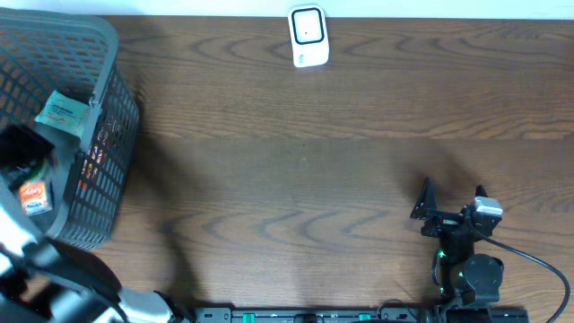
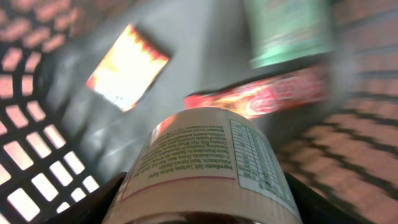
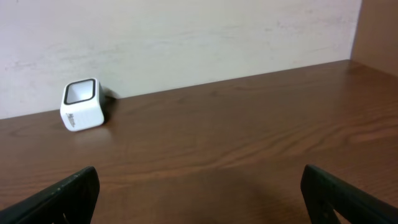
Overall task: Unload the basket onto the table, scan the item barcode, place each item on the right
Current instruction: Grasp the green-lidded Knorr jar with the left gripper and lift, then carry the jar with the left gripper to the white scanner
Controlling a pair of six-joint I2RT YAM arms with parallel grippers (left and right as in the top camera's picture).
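Jar [image 2: 211,168], left wrist view: it fills the lower centre of the frame, with a cream label of fine print facing the camera. I note the left gripper [image 2: 208,200] closed on it, a dark finger [image 2: 102,202] pressed to each side. The picture is blurred. Behind the jar I see the basket [image 2: 37,155] floor and lattice wall, an orange packet [image 2: 127,65] at upper left, a red packet [image 2: 261,93] at centre right and a green packet [image 2: 286,31] at the top.

Overhead view: the basket stands at the left edge of the table [image 1: 296,161]. The left arm [image 1: 54,269] reaches into it from the lower left corner. I cannot pick out the jar with certainty here. The scanner [image 1: 308,36] stands at top centre, well apart from the basket. The right gripper [image 1: 421,202] sits at lower right.

Right wrist view: the right gripper's jaws stand wide, one finger [image 3: 62,196] at each lower corner, wood grain showing between them. I see the scanner at left, upright, close to the wall [image 3: 174,37].
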